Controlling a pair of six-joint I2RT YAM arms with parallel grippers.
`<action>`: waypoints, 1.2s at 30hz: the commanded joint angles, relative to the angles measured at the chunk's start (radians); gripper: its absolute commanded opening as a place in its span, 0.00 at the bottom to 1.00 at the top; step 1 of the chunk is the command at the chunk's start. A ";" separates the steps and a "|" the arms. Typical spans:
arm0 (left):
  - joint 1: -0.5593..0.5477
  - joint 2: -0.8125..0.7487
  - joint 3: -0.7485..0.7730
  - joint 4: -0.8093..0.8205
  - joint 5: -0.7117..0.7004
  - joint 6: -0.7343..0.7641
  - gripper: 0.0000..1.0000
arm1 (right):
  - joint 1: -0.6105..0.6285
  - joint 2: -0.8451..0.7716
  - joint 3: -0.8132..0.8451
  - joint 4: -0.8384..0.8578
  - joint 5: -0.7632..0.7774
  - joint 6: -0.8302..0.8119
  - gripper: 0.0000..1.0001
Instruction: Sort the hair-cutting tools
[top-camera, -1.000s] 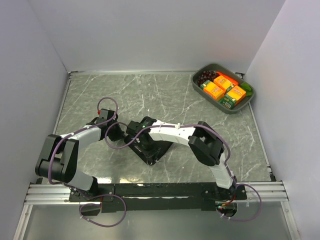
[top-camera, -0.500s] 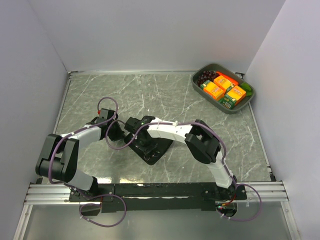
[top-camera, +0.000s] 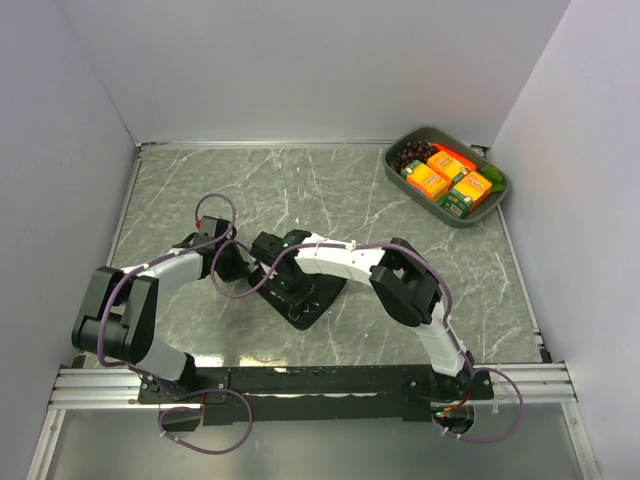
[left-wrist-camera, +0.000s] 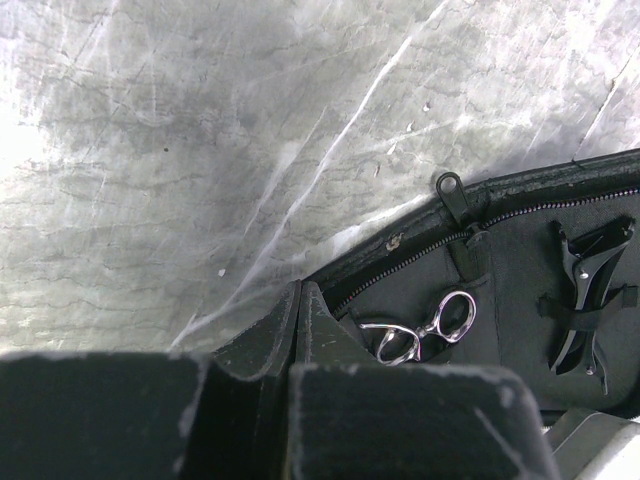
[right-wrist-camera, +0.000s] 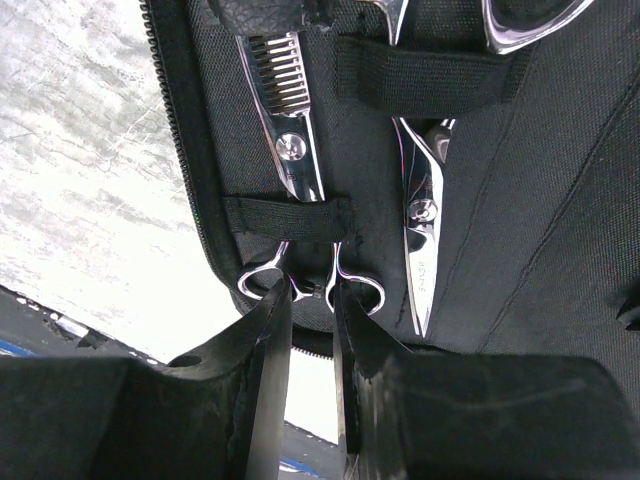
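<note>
Scissors (right-wrist-camera: 293, 150) — ring handles pinched between right jaws | left jaws closed

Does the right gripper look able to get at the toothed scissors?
Probably yes. The right gripper straddles the ring handles of the toothed scissors, with nothing blocking; only an elastic strap crosses them beyond the handles.

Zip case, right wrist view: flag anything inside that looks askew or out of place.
The two scissors lie head to tail: the thinning scissors has its rings toward the camera, while the plain scissors beside it points its tip that way. Nothing looks spilled or damaged.
</note>
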 joint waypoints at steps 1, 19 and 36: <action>-0.035 0.072 -0.021 -0.056 -0.001 0.014 0.01 | -0.012 0.028 0.063 0.207 0.098 -0.098 0.23; -0.035 -0.020 0.047 -0.115 -0.021 0.011 0.15 | -0.109 -0.498 -0.314 -0.043 0.243 0.109 0.60; -0.033 0.248 0.745 -0.228 -0.129 0.241 0.60 | -0.155 -0.619 -0.525 0.145 -0.058 0.156 0.31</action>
